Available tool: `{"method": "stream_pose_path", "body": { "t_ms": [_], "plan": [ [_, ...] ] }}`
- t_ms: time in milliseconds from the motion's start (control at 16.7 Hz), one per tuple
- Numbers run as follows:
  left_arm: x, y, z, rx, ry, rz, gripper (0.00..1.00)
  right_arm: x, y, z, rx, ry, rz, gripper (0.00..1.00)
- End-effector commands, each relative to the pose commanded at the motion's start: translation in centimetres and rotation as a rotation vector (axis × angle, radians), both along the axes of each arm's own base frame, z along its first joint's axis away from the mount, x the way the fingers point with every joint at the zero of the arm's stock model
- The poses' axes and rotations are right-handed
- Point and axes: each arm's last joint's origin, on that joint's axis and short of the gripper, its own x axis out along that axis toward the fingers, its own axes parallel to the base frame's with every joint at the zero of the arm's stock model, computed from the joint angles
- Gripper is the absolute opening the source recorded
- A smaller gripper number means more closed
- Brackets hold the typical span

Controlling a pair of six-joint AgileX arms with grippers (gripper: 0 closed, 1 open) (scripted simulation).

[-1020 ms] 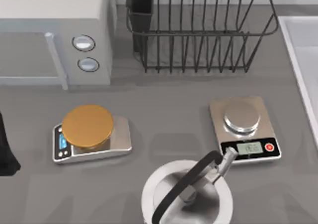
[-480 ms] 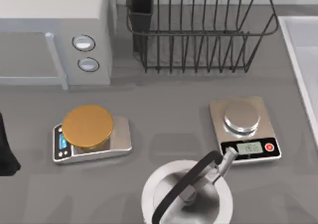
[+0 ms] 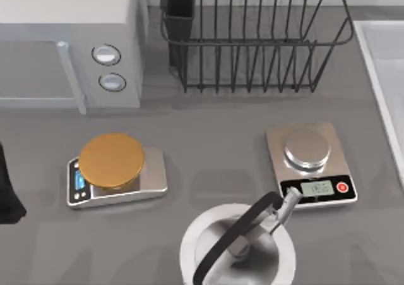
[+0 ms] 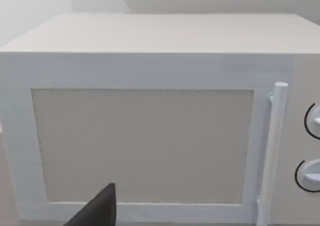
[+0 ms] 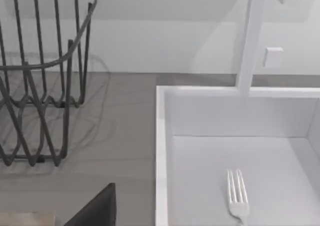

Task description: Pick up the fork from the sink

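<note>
Fork [image 5: 236, 197] lying in the sink [image 5: 161, 136], dish rack [image 3: 252, 38] empty, jaws' state of both arms cannot be told

On the grey surface [image 3: 208, 117], a white microwave [image 3: 69, 38] sits at ten o'clock and a black wire dish rack [image 3: 252, 38] at twelve. A gold-topped kitchen scale [image 3: 117, 169] lies at eight o'clock, a steel-topped scale [image 3: 310, 163] at four, and a round steel pot [image 3: 237, 247] with a black curved handle at six.
</note>
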Motion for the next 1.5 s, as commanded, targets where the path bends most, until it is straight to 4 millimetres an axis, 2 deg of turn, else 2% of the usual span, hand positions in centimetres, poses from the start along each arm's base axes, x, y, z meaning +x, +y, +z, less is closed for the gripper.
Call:
{"method": "stream_pose_path", "body": {
  "t_ms": [180, 360, 540, 720, 900, 1140, 1320, 1500],
  "plan": [
    [0.0, 0.0, 0.0, 0.000, 0.000, 0.000, 1.00, 2.1, -0.3, 3.6, -0.013, 0.150, -0.015, 1.00],
    [0.0, 0.0, 0.0, 0.000, 0.000, 0.000, 1.00, 5.9, -0.7, 7.1, -0.024, 0.329, -0.029, 1.00],
    [0.0, 0.0, 0.0, 0.000, 0.000, 0.000, 1.00, 11.3, -1.6, 9.5, -0.030, 0.525, -0.039, 1.00],
    [0.0, 0.0, 0.0, 0.000, 0.000, 0.000, 1.00, 17.8, -2.8, 9.9, -0.029, 0.725, -0.044, 1.00],
    [0.0, 0.0, 0.0, 0.000, 0.000, 0.000, 1.00, 24.1, -4.3, 8.2, -0.020, 0.919, -0.041, 1.00],
    [0.0, 0.0, 0.0, 0.000, 0.000, 0.000, 1.00, 30.8, -6.3, 3.5, 0.000, 1.147, -0.030, 1.00],
    [0.0, 0.0, 0.0, 0.000, 0.000, 0.000, 1.00, 33.8, -7.6, -0.4, 0.018, 1.279, -0.019, 1.00],
    [0.0, 0.0, 0.0, 0.000, 0.000, 0.000, 1.00, 35.5, -8.4, -3.5, 0.032, 1.368, -0.010, 1.00]
  ]
}}
